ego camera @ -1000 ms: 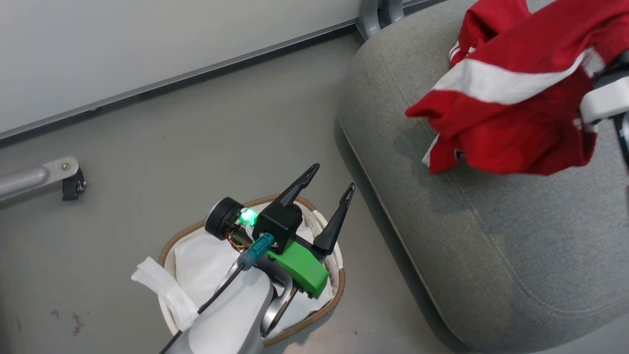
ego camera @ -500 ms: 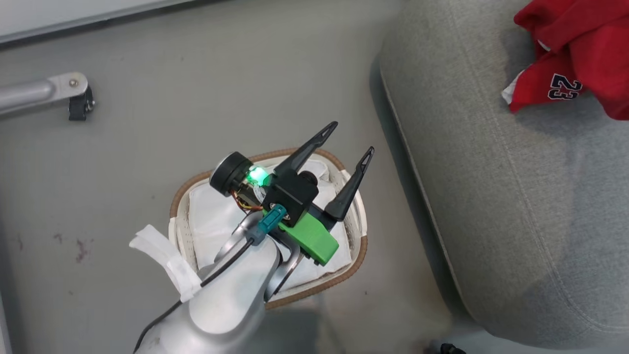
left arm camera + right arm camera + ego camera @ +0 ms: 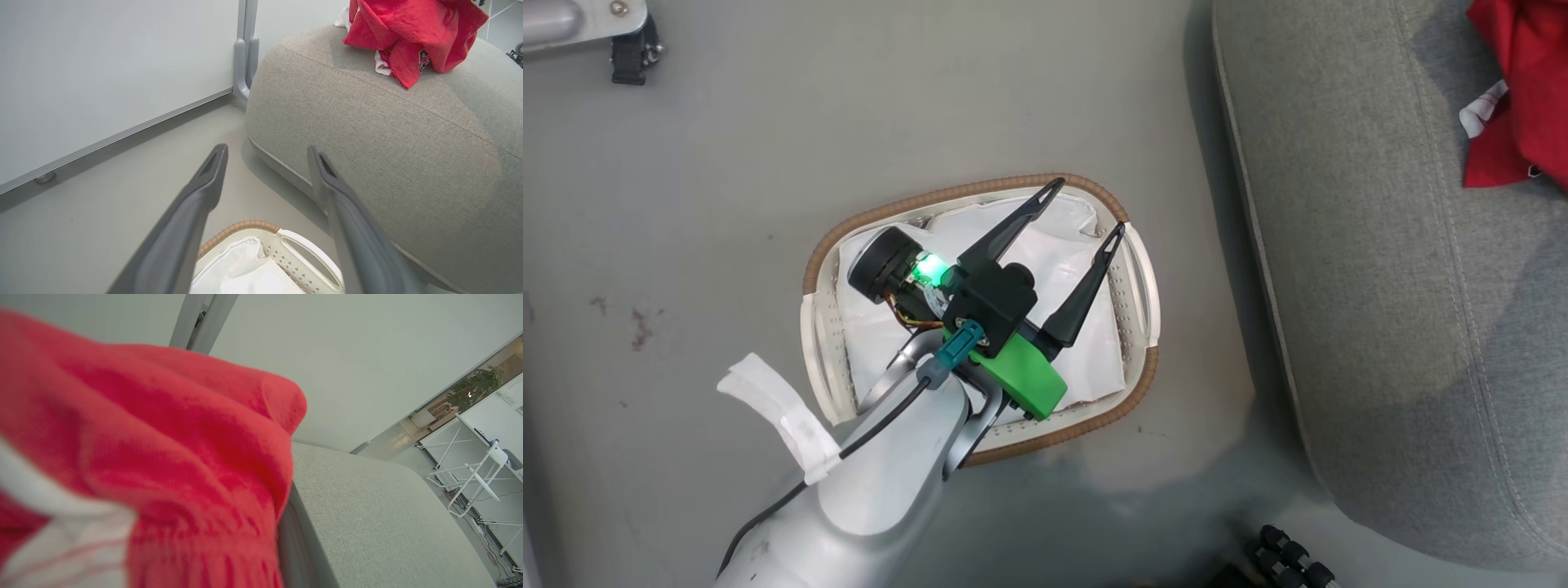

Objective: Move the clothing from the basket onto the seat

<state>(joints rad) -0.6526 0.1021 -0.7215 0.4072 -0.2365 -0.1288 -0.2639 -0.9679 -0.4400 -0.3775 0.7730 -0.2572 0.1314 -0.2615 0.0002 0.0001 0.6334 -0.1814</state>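
Observation:
The basket stands on the grey floor with only a white cloth sheet showing inside. My left gripper hovers over its far right part, open, nothing between the fingers; the left wrist view shows this gripper above the basket's rim. The seat lies to the right. Red clothing with white trim rests on the seat's top, also seen bunched there as the clothing. In the right wrist view the clothing drapes right over my right gripper, which is shut on it; one dark finger shows beside the seat.
A metal leg with a caster sits at the top left. A white wall and a grey post stand behind the seat. Dark wheels show at the bottom edge. A white rack stands far off.
The head camera has tilted down, so the basket now sits mid-picture and the clothing at the top right edge. The clothing has sunk onto the seat. My left gripper stays open over the basket.

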